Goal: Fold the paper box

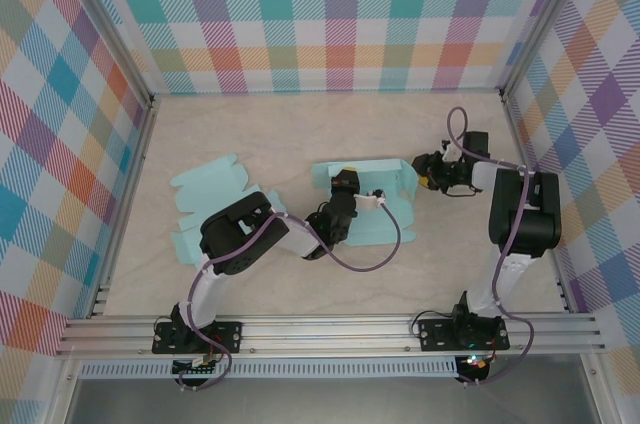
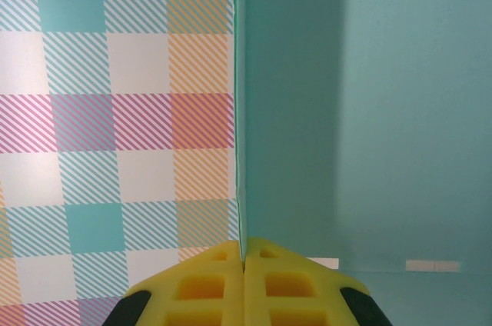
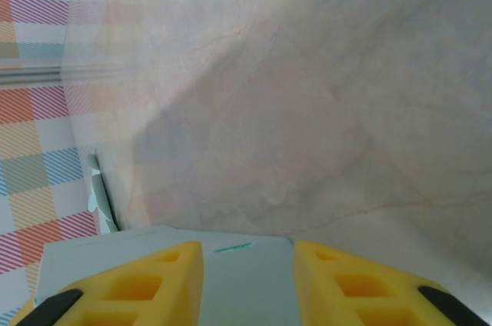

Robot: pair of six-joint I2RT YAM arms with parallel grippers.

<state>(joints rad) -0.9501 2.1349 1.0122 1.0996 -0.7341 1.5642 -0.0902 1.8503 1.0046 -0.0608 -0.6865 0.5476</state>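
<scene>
Plaid walls (image 1: pixel 330 14) enclose a pale marbled table (image 1: pixel 300 134), and the paper box (image 1: pixel 365 227) under work sits near its centre, between my two arms. Condition found: the box is partly formed. Its base lies flat on the table and at least one side has been raised; the far and right-hand panels look stood up but not locked. My left claw (image 1: pixel 347 182) is over the box's far-left part. From its own wrist, the left claw (image 2: pixel 244 253) is pressed together on the thin edge of an upright wall (image 2: pixel 346 111), pinching it so the panel stands vertical. My right claw (image 1: pixel 425 176) is at the box's right end. There the right claw (image 3: pixel 247 253) is part spread, with a flap (image 3: pixel 246 284) lying between the pads; whether the pads touch it I cannot tell. A second blank (image 1: pixel 210 199) lies flat and untouched, well to the left. Assessment: roughly midway at best. Outstanding, in my judgement: fold the remaining walls in, tuck the end flaps and close the lid.
</scene>
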